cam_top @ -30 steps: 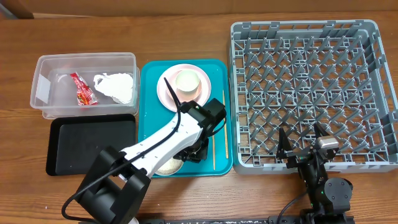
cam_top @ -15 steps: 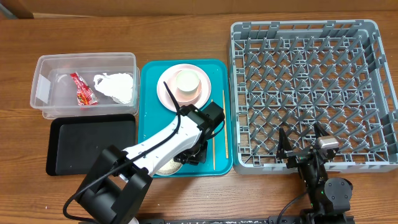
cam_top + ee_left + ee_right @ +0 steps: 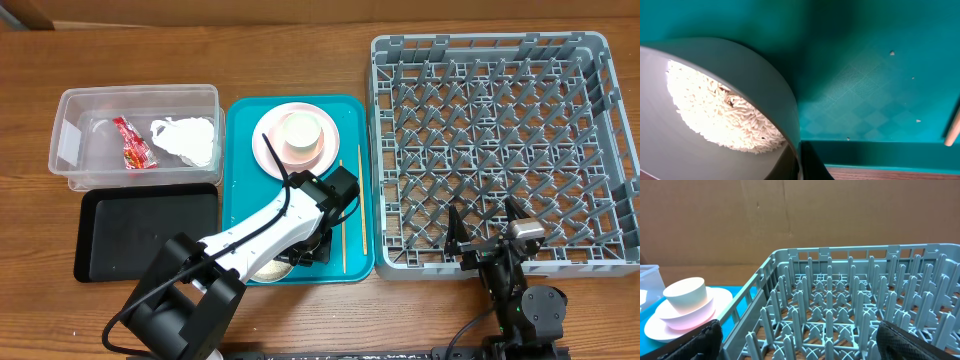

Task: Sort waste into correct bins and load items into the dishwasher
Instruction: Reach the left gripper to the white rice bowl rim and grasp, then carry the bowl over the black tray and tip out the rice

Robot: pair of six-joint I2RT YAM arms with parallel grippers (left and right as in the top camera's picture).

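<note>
A small round whitish-grey bowl (image 3: 742,62) filled with loose whitish rice-like grains (image 3: 720,115) is seen at the near edge of the large teal serving tray (image 3: 240,200), mostly hidden under the left arm in the overhead view. The left gripper (image 3: 801,164) is fully closed, and in the left wrist view the bowl's rim is seen pinched between its fingers, so the bowl is judged to be held. The right gripper (image 3: 483,222) is spread as wide as it goes and nothing is held in it; it is poised at the near wall of the large square grey plastic dish rack (image 3: 490,40). The next move is judged to be the emptying of the grains into a bin, and it turns on one relation: both bins lie to the left of the gripped bowl. The shallow black rectangular tray (image 3: 150,235) is just beside the teal tray's left edge and level with the bowl, while the clear rectangular plastic tub (image 3: 68,150), in which a red wrapper (image 3: 133,145) and a crumpled white napkin (image 3: 188,138) are lying, is set farther back. The left arm is clearly the nearer one; the right arm is kept well apart, on the rack side.
</note>
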